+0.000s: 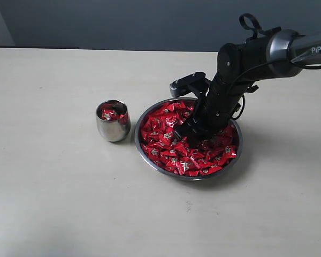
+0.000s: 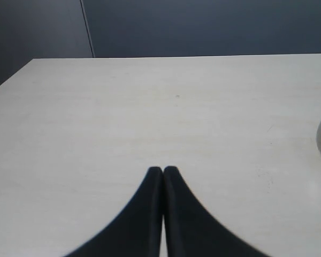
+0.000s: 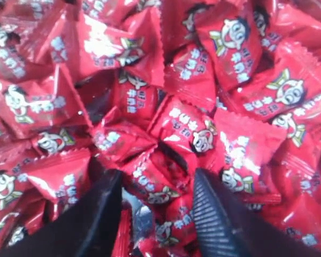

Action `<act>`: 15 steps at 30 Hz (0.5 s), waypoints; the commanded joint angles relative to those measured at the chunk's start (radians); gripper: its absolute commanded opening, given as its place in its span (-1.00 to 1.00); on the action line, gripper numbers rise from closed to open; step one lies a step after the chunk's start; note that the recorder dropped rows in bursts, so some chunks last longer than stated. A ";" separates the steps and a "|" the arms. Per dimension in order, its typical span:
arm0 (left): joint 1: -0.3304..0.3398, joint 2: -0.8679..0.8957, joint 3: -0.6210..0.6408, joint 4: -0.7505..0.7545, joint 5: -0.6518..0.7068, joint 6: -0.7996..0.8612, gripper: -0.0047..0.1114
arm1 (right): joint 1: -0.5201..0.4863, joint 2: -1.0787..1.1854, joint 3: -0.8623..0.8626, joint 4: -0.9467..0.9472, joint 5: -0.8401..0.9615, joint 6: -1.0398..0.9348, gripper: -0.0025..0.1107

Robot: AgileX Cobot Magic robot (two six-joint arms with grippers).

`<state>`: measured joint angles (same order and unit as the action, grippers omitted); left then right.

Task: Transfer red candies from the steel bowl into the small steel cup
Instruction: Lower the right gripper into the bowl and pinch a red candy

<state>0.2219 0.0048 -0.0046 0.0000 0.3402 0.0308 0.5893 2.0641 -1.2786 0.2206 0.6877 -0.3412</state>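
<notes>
Note the white lettering "PiPER" on the right arm; the red candies carry a cartoon face and white characters on glossy, crinkled wrappers with serrated ends. You will find them heaped in the steel bowl, wide, shallow and polished, right of centre on the matte table; a few lie in the mirror-sided small steel cup just left of it. The right gripper sits in the heap, ribbed black fingers apart with candies in the gap; the left gripper has its fingers pressed together on nothing.

The red candies are shiny red, with white letters and a little white face with green bits. The steel bowl and small steel cup are silver. The table is pale cream. The right gripper is black.
</notes>
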 commanded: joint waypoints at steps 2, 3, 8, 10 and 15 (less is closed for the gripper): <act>-0.005 -0.005 0.005 -0.006 -0.010 -0.001 -0.91 | 0.000 0.032 0.002 0.000 -0.004 -0.006 -0.22; -0.005 -0.005 0.005 -0.006 -0.010 -0.001 -0.91 | 0.000 0.033 0.002 0.000 -0.006 -0.006 -0.22; -0.005 -0.005 0.005 -0.006 -0.010 -0.001 -0.91 | 0.000 0.033 0.002 0.000 -0.013 -0.006 -0.22; -0.005 -0.005 0.005 -0.006 -0.010 -0.001 -0.91 | 0.000 0.033 0.002 0.000 -0.018 -0.006 -0.31; -0.005 -0.005 0.005 -0.006 -0.010 -0.001 -0.91 | 0.000 0.033 0.002 0.008 -0.029 -0.006 -0.80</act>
<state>0.2219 0.0048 -0.0046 0.0000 0.3402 0.0308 0.5893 2.0868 -1.2786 0.2223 0.6654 -0.3434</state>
